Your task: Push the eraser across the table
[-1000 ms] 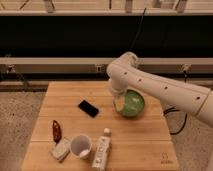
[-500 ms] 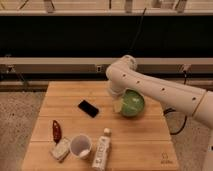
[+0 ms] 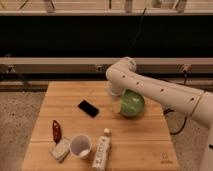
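Observation:
The eraser (image 3: 88, 108) is a small flat black slab lying left of the middle of the light-brown wooden table (image 3: 140, 140). My white arm reaches in from the right, with its elbow over the table's back edge. My gripper (image 3: 116, 104) hangs down at the left side of the green bowl (image 3: 133, 104). It is to the right of the eraser and apart from it.
A small red object (image 3: 56, 131), a pale whitish block (image 3: 60, 149), a white cup (image 3: 80, 145) and a white bottle (image 3: 102, 151) lie along the front left of the table. A small mark (image 3: 165, 161) is at the front right corner. A dark shelf runs behind the table.
The arm has shifted only slightly near the bowl. The eraser has not moved.

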`<state>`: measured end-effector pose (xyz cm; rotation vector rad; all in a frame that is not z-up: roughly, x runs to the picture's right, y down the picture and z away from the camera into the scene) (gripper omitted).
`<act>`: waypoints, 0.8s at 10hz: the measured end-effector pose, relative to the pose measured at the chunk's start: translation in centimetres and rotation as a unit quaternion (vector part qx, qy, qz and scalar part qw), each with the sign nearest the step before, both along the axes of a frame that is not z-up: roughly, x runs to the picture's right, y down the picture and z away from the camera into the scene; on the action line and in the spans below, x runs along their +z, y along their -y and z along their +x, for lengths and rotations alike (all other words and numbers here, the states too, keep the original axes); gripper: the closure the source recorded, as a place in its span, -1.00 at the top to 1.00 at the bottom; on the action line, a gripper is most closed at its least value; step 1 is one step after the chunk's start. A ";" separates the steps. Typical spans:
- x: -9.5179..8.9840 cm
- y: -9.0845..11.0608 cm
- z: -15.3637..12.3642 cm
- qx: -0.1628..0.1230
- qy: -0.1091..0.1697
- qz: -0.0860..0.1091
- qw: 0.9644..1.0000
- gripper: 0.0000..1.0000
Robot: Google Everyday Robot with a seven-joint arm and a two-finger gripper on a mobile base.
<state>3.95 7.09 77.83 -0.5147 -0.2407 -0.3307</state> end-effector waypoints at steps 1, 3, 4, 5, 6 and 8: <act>0.1 -0.1 -0.1 0.001 0.002 -0.001 1.000 0.60; 0.3 -0.3 -0.2 0.003 0.005 -0.002 1.000 0.60; 0.4 -0.4 -0.2 0.005 0.007 -0.003 1.000 0.60; 0.5 -0.5 -0.2 0.006 0.009 -0.004 1.000 0.60; 0.5 -0.5 -0.2 0.006 0.009 -0.005 1.000 0.60; 0.7 -0.7 -0.3 0.008 0.012 -0.006 1.000 0.60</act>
